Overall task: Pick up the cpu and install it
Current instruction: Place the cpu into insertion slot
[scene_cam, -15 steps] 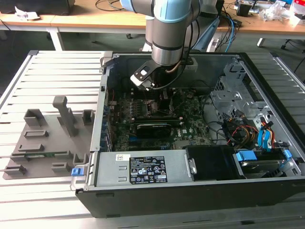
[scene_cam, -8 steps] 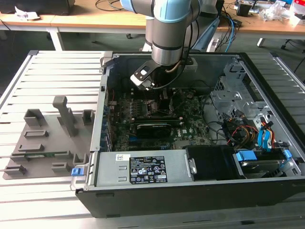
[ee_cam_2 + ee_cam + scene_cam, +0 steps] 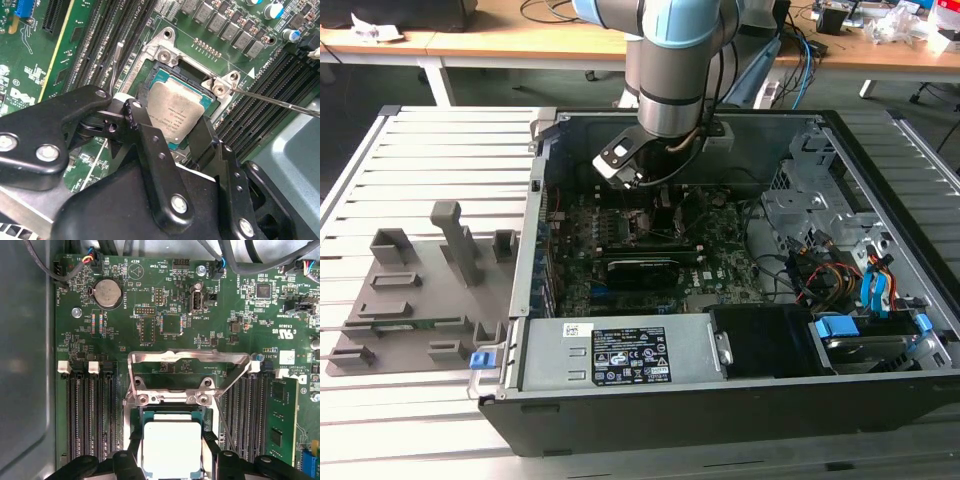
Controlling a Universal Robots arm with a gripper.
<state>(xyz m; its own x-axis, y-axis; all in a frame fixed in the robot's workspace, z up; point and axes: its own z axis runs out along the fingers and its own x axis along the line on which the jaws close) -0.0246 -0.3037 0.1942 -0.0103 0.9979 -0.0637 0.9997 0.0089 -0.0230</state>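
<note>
Silver cpu (image 3: 177,111) just under pincer (image 3: 172,441)

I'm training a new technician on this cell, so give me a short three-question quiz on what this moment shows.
1. True or false: the metal load plate is swung open.
2. The claw hangs right over: A the coin battery, B the cpu, C the memory stick.
3. In the exterior view, on which side of the case is the grey tray?

Key: 1 true; 2 B; 3 the exterior view's left.
</note>
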